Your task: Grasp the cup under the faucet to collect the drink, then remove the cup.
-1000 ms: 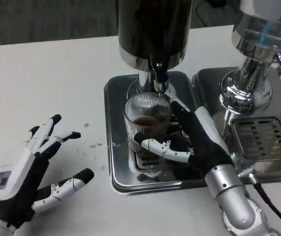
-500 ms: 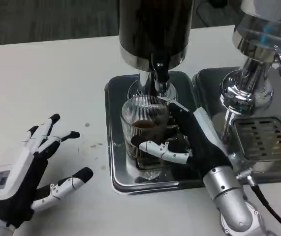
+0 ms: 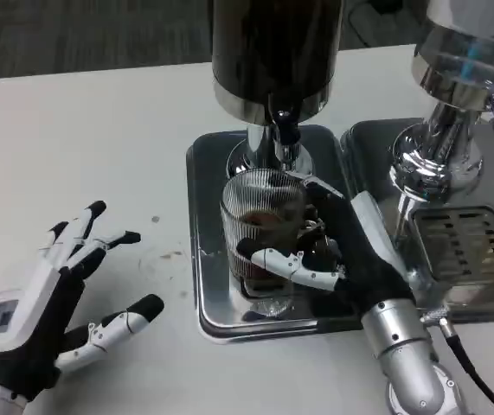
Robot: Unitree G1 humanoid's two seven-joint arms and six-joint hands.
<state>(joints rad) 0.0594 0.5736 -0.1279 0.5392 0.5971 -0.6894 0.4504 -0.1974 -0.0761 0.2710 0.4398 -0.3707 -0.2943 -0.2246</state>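
Note:
A ribbed clear glass cup (image 3: pixel 262 223) with a little dark drink in it stands over the steel drip tray (image 3: pixel 208 259), just below the faucet (image 3: pixel 285 131) of the dark dispenser (image 3: pixel 272 52). My right hand (image 3: pixel 350 251) grips the cup from its right side, thumb across the front and fingers behind. Whether the cup touches the tray I cannot tell. My left hand (image 3: pixel 52 298) hovers above the white table at the lower left, fingers spread and holding nothing.
A second chrome dispenser (image 3: pixel 454 104) with its own slotted drip tray (image 3: pixel 467 246) stands right beside my right arm. A cable (image 3: pixel 480 380) runs by my right wrist. Small drink stains (image 3: pixel 164 255) mark the white table left of the tray.
The cup, held in my right hand, has shifted slightly toward me and to the right under the faucet. The left hand has stayed put.

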